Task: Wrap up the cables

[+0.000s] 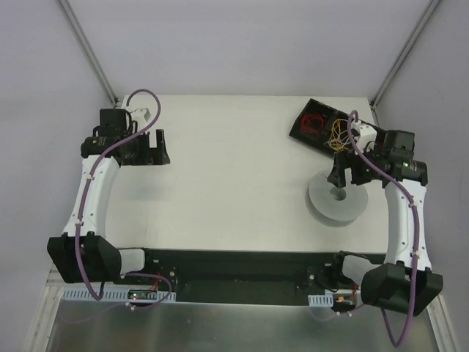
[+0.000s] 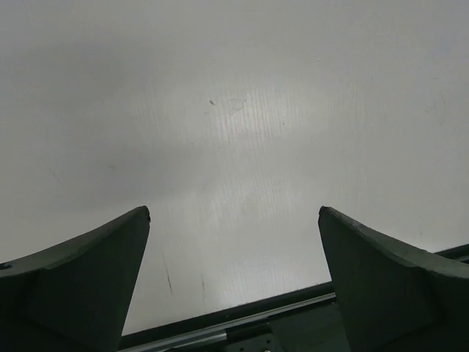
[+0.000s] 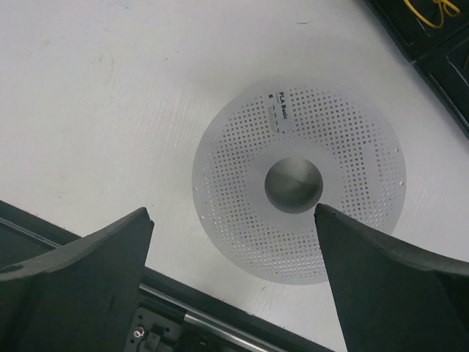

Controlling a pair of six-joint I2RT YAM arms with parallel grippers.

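Directly under the gaping, empty right gripper (image 3: 233,211), the grey spool (image 3: 344,147) lies flat on the white table (image 1: 234,169), axis upright; left gripper (image 2: 234,211) likewise spread, empty.

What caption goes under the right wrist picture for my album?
Open right gripper hanging over a grey dotted spool on the white table.

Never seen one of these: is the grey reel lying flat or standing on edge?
Lying flat. The grey reel shows its round perforated face and centre hole straight up.
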